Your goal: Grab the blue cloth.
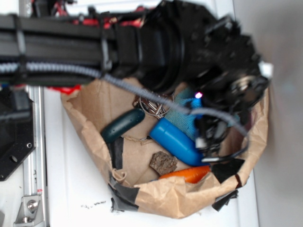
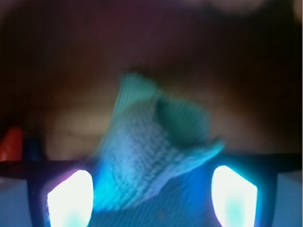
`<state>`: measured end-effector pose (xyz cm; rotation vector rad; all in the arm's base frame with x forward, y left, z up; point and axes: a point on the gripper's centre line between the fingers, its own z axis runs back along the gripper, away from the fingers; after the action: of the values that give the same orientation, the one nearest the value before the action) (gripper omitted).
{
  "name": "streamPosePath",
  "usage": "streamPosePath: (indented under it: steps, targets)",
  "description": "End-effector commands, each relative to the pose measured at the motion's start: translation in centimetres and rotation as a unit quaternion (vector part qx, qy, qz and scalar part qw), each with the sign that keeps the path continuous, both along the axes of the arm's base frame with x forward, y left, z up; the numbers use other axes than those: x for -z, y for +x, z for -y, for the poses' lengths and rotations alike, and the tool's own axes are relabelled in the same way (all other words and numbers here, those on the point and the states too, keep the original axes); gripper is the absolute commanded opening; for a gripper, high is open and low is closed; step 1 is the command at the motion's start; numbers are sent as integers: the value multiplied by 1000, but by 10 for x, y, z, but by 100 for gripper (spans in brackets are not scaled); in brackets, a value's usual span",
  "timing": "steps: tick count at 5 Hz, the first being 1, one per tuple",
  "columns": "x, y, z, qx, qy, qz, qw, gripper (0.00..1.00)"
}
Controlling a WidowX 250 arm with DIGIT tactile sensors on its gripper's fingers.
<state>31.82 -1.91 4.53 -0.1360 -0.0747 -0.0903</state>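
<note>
The blue cloth (image 1: 181, 118) is a fuzzy light teal washcloth lying in the brown paper bag (image 1: 156, 198), mostly hidden under my arm. In the wrist view the cloth (image 2: 147, 151) is bunched into a raised peak just ahead of my gripper (image 2: 151, 198), with its near part reaching down between the jaws. The two lit fingertips (image 2: 71, 198) stand wide apart on either side of it, so the gripper is open. In the exterior view my gripper (image 1: 208, 137) hangs low inside the bag's right side, over the cloth.
A smooth bright blue plastic bottle (image 1: 175, 139) lies beside the cloth. A dark teal handle (image 1: 122, 124), metal wire loops (image 1: 151, 105), a brown chunk (image 1: 163, 162) and an orange piece (image 1: 187, 174) also lie in the bag. The bag's walls close in around the gripper.
</note>
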Motion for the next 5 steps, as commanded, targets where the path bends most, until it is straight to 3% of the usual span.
streamPosePath:
  steps: [1, 2, 3, 5]
  targets:
    - [18, 16, 27, 25, 38, 23, 999, 100]
    - [23, 20, 20, 7, 36, 19, 999, 0]
    - [16, 18, 14, -2, 40, 28, 999, 0]
    - [-18, 10, -13, -36, 54, 79, 995, 0]
